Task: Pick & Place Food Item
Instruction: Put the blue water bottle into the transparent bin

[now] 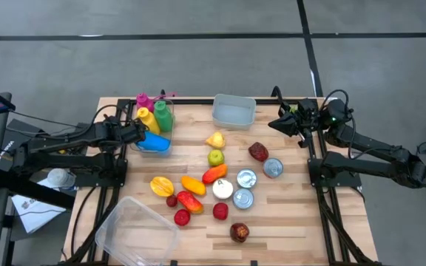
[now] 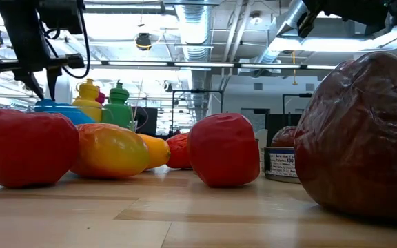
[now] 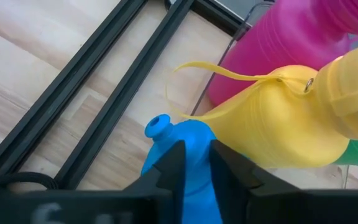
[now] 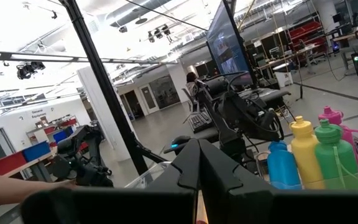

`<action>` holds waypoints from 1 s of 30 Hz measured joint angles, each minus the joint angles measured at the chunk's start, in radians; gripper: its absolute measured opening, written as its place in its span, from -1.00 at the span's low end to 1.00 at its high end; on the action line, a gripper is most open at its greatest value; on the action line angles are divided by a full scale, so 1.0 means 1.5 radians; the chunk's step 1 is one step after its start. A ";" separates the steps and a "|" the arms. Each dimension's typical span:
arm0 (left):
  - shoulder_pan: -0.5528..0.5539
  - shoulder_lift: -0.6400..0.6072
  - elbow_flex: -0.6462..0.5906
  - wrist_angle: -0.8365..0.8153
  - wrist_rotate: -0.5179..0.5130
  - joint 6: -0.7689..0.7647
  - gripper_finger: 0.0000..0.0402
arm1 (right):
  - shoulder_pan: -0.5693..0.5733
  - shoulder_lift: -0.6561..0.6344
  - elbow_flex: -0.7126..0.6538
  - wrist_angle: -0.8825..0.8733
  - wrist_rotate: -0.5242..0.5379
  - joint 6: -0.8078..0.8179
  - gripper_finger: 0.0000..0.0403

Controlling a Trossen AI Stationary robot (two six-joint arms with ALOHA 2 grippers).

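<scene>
Foreground, low view: dark red wrinkled plastic fruit on wooden table
Left gripper: fingers clamped on neck of blue plastic bottle
Blue bottle: in clear tub at table's back left, touching yellow plastic bottle
Right gripper: fingers together, raised at back right edge

My left gripper is wedged at the blue bottle, with the yellow bottle pressing close beside it in the upper left. Food crowds the frame's centre. Bare table at lower right offers open passage.
</scene>
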 joint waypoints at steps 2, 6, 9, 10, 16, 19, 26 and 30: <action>0.000 -0.005 0.000 0.006 0.000 0.012 -0.83 | 0.000 0.000 0.000 0.000 0.000 0.000 -0.99; -0.007 -0.029 0.000 0.040 0.014 0.070 -0.98 | 0.000 0.000 0.000 0.000 0.000 0.000 -0.99; -0.007 -0.042 0.015 0.046 0.037 0.125 -0.99 | 0.000 0.000 0.000 0.000 0.000 -0.001 -0.99; -0.007 -0.043 0.024 0.047 0.043 0.151 -1.00 | 0.000 0.000 0.000 0.000 0.000 -0.001 -0.99; -0.006 -0.040 0.073 0.047 0.082 0.247 -1.00 | 0.000 0.000 0.000 0.000 0.000 -0.002 -0.99; -0.006 -0.040 0.093 0.047 0.116 0.292 -1.00 | 0.000 0.000 0.000 0.000 0.000 -0.002 -0.99; -0.006 -0.017 0.154 0.049 0.218 0.459 -1.00 | 0.000 0.000 0.000 0.000 0.000 -0.001 -0.99; -0.006 0.016 0.198 0.036 0.269 0.502 -1.00 | 0.000 0.000 0.000 0.000 0.000 -0.001 -0.99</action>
